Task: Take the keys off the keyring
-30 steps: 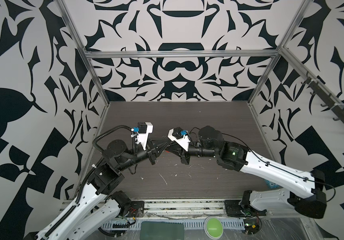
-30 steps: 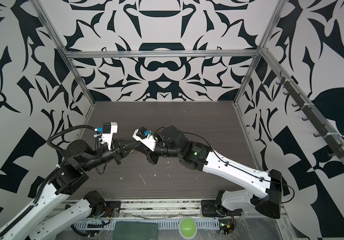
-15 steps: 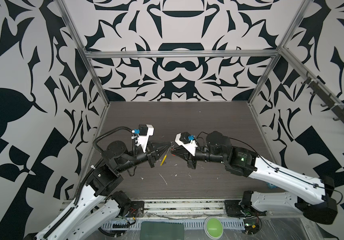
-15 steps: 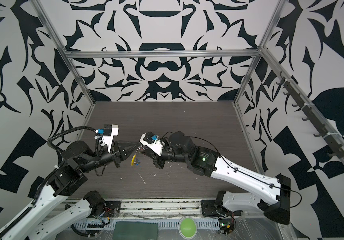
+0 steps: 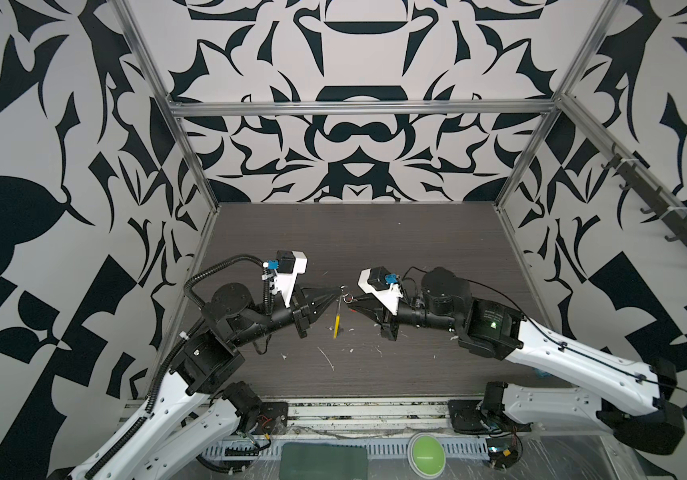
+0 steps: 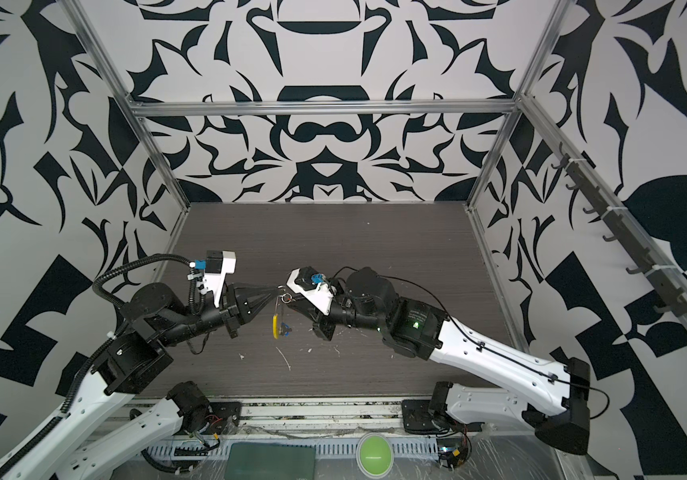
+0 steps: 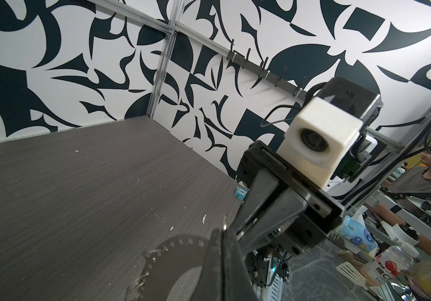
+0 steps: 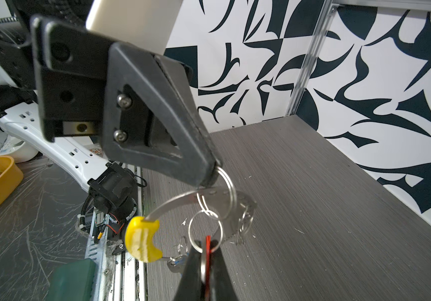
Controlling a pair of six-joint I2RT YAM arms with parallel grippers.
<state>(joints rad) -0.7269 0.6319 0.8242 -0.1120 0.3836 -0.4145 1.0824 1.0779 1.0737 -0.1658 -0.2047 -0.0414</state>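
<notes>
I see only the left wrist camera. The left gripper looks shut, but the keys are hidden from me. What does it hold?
Observer: The left gripper pinches a silver split ring that is linked to the keyring.
Operator: And the right gripper?
Observer: The right gripper is shut on the red key.
Operator: Where is the blue key?
Observer: The blue key hangs free near the yellow sleeve, in no gripper.

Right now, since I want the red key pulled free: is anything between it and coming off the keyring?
Yes. The red key, pinched in the right gripper, is threaded on a small split ring chained to the keyring, which hangs from the left gripper.
</notes>
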